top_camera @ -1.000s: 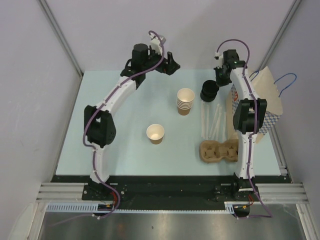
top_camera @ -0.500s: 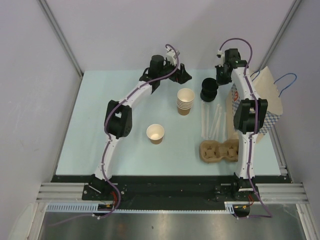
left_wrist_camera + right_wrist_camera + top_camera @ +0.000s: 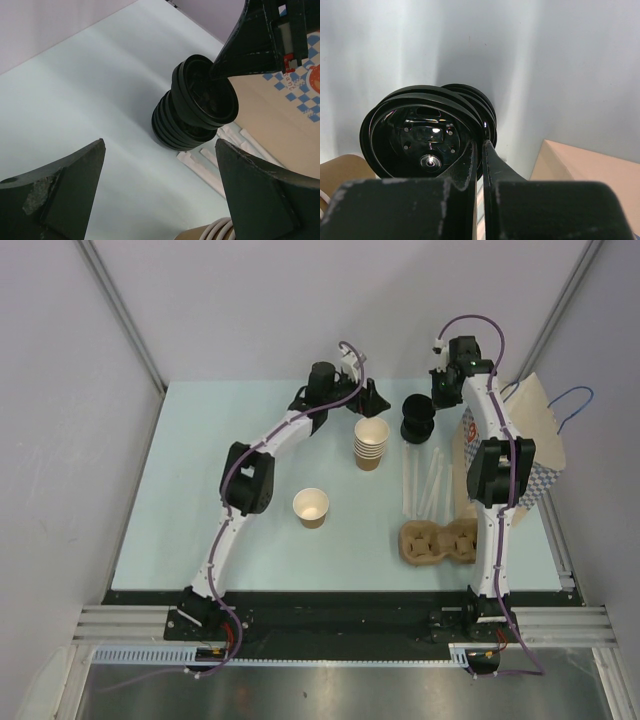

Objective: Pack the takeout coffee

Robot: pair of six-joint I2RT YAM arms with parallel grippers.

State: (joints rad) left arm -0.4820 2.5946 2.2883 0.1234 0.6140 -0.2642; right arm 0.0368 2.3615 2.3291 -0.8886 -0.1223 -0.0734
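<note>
No lidded tan cup shows in any view. A single lidless tan cup (image 3: 311, 507) stands mid-table. My right gripper (image 3: 437, 400) (image 3: 482, 142) is shut on the rim of the top black lid (image 3: 420, 132) of a stack of black lids (image 3: 417, 420) (image 3: 192, 120). That lid sits tilted and offset from those beneath. My left gripper (image 3: 375, 400) (image 3: 160, 145) is open and empty. It hovers just behind the stack of lidless tan cups (image 3: 371, 443) (image 3: 215, 234), left of the lids.
A brown paper bag with blue handles (image 3: 540, 435) (image 3: 280, 115) lies at the right edge. Several wrapped straws (image 3: 425, 485) (image 3: 200, 165) lie in front of the lids. A cardboard cup carrier (image 3: 438, 543) sits at the front right.
My left arm has swung right from the back left of the table to just behind the cup stack. The right arm has stayed at the lid stack.
</note>
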